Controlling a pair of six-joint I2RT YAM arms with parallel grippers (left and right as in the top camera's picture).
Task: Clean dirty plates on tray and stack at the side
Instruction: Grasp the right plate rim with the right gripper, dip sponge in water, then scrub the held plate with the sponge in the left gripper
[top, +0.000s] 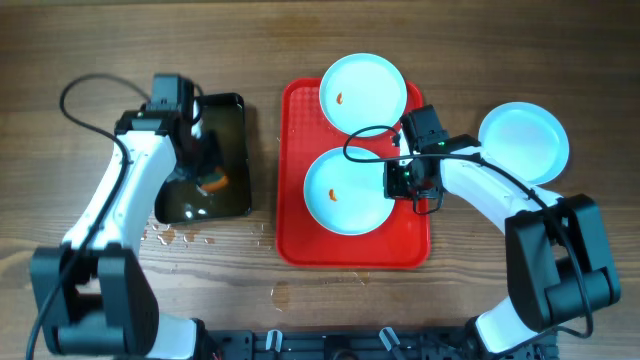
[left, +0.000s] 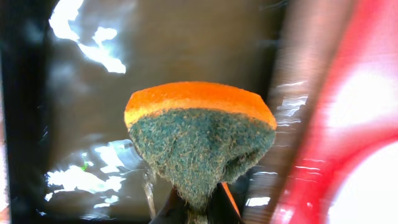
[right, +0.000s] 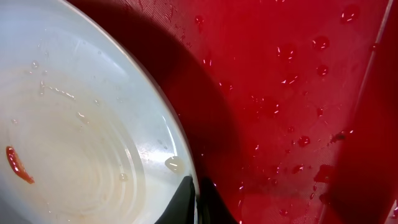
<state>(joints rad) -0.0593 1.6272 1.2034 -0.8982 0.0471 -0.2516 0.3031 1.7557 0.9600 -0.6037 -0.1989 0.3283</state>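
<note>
Right claw (right: 198, 203) first, dark tips hard up against the wrist lens. It's nearly closed, one tip over the rim of the near plate (right: 93, 124) and one outside it, so it reads as a pinch on that rim w/ no gap to spare. That plate lies flat on the front half of the red tray (top: 300, 240), and the grip is on its right edge. Orange-red smear (right: 18, 165) sits a bit left of ctr, on the side away from the tips and uncovered.

Working outward: far plate (top: 362, 92) is just behind on the same tray, hanging over the back edge, w/ its own small smear. The third plate (top: 524, 142) is off the tray on the surface (top: 300, 40) to the right, beside the right arm. No mark visible on it, so prob. the start of the stack.

Over to the left claw (left: 196, 213), which is clamped on the bottom of a sponge (left: 199, 137), orange back up top and green scourer facing the lens. It hangs over the black tray (top: 235, 120), which has water in it. Drops (top: 165, 235) lie on the wood nearby.

Here's what the move turns on: the near plate lies to the right of the sponge, well apart, w/ the red tray's left edge btwn them. Right arm is on the plate and left arm has the tool, so the left has to reach across. The pinch is on the opposite rim, so approach from the left looks free. Round plate, so no axis to line up. The risk is the plate pivoting about that single pinch on a wet tray.
</note>
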